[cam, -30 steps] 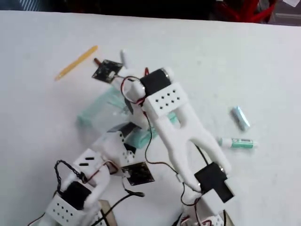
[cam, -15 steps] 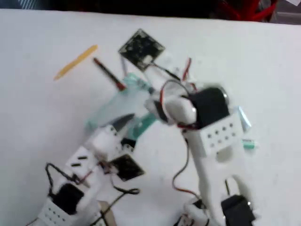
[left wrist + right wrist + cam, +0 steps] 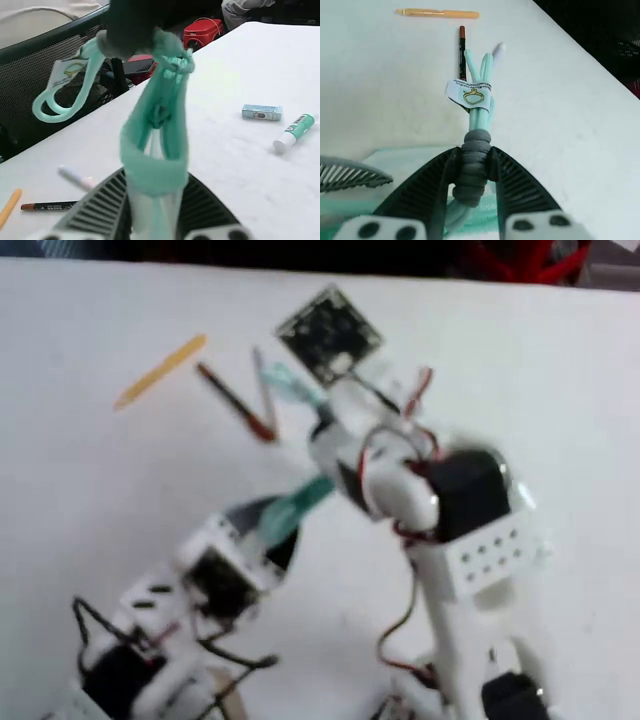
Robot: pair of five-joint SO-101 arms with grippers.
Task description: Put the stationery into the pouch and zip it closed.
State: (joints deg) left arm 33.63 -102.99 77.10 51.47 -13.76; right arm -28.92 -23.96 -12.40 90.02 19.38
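Pouch (image 3: 155, 150) in left gripper (image 3: 154, 205) & right gripper (image 3: 474, 172); tag (image 3: 470, 95) print unreadable.

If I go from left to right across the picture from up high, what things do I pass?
yellow pen → red-brown pencil → green pouch → right arm

pouch (image 3: 155, 150) mint green | pen (image 3: 437, 13) orange | pencil (image 3: 462, 50) red-brown | glue stick (image 3: 293, 132) white-green | eraser (image 3: 262, 112) pale blue
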